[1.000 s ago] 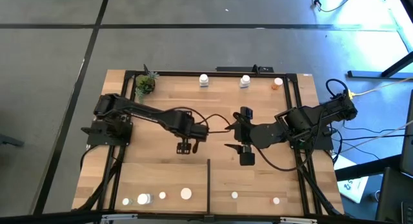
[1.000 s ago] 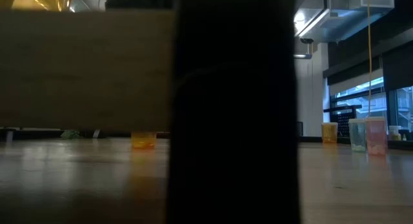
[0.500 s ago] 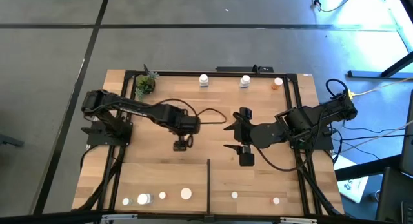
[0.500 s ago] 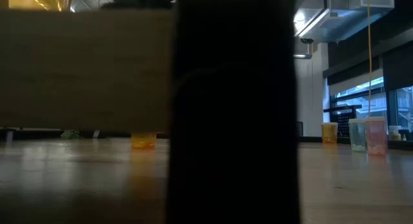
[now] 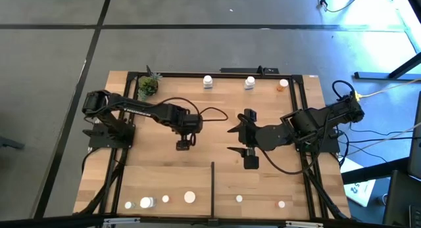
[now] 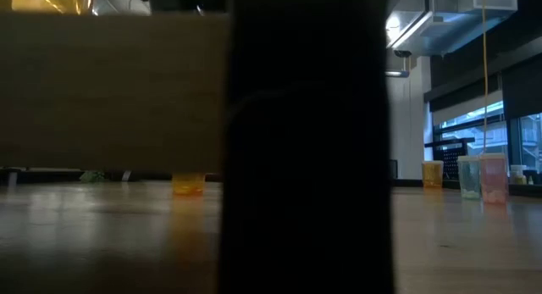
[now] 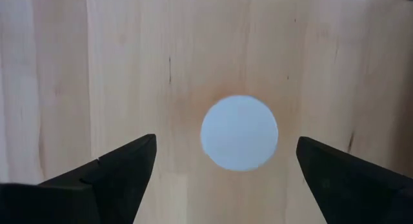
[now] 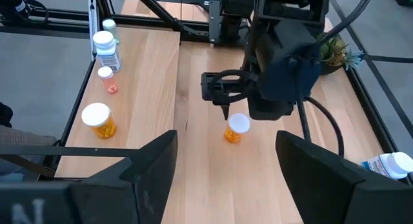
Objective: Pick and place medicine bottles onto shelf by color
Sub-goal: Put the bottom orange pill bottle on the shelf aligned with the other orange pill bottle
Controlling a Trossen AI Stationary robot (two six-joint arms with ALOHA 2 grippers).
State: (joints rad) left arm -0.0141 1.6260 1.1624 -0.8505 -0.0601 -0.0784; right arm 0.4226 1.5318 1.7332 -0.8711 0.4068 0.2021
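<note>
at the left of the high view the left arm [image 5: 125, 110] reaches from its base toward the middle of the light-wood shelf [image 5: 164, 169], and the left gripper [image 5: 183, 144] hangs over a small orange bottle [image 8: 235, 128] with a white cap; in the left wrist view that cap sits as a white disc between the two dark fingers [image 7: 116, 175], which stand spread wide on either side of it, released and not touching it. in the right wrist view the same gripper shows from outside, just above the orange bottle standing upright on the planks. along the lower edge of the high view, left of the thin black divider strip [image 5: 212, 185], a few white-capped bottles [image 5: 189, 197] stand in a row, and right of the strip two more small ones [image 5: 239, 199] sit near the edge. at the upper left of the shelf is a small potted plant [image 5: 148, 85]; along the upper edge stand two white bottles [image 5: 208, 81] and, farther right, an orange one [image 5: 283, 85]. right of centre the right gripper [image 5: 235, 140] waits above the planks, its fingers spread apart with nothing between them. the low view is mostly blocked by a dark upright shape.
</note>
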